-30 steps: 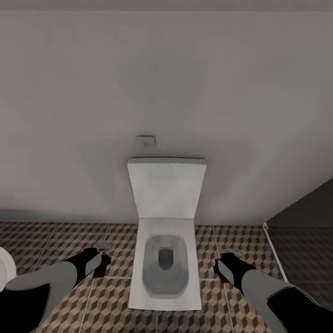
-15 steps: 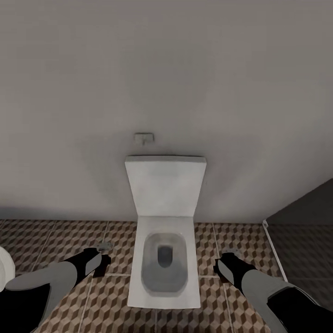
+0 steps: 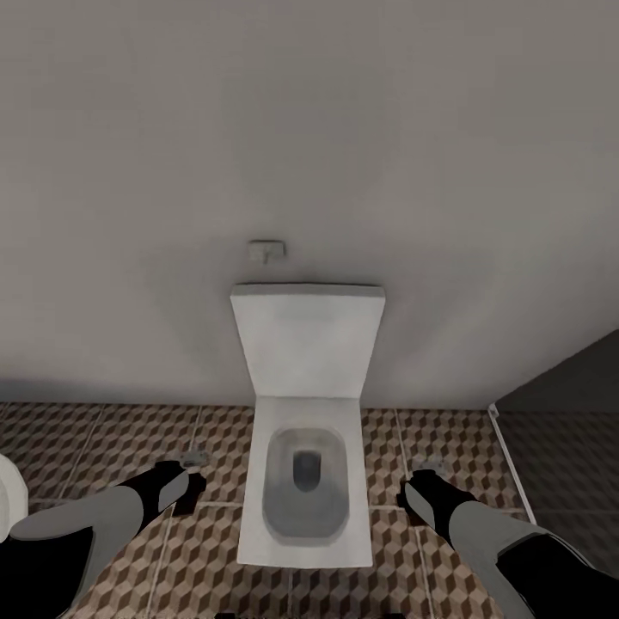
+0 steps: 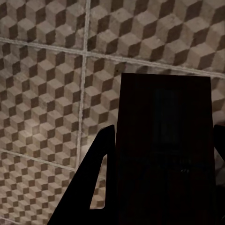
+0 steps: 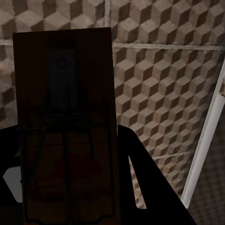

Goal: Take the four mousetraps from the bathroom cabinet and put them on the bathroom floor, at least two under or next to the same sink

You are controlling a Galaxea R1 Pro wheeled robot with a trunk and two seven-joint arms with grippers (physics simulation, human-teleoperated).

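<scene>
The robot is facing a white toilet [image 3: 304, 447] that is standing against a plain grey wall [image 3: 309, 129], its lid raised and a small flush plate [image 3: 266, 251] sitting on the wall just above the lid. The bathroom floor [image 3: 103, 447], tiled in a brown, beige and white cube pattern, is spreading out to both sides of the toilet.

The left gripper [image 3: 182, 483] is hanging low beside the toilet's left flank, and in the left wrist view its fingers [image 4: 96, 173] are clamping a mousetrap [image 4: 164, 150], a dark flat slab standing out over the tiles. The right gripper [image 3: 413, 499] is hovering near the toilet's right flank; in the right wrist view its fingers [image 5: 145, 183] are holding another mousetrap [image 5: 68, 126], whose thin wire parts are showing faintly on the dark wood. Both traps are sitting in shadow, so their finer details are hard to make out.

A white strip [image 3: 509, 464] is running along the floor at the right, dividing the patterned tiles from a darker grey floor [image 3: 567, 464]. A rounded white object [image 3: 7, 499] is peeking in at the left edge, probably part of another fixture.
</scene>
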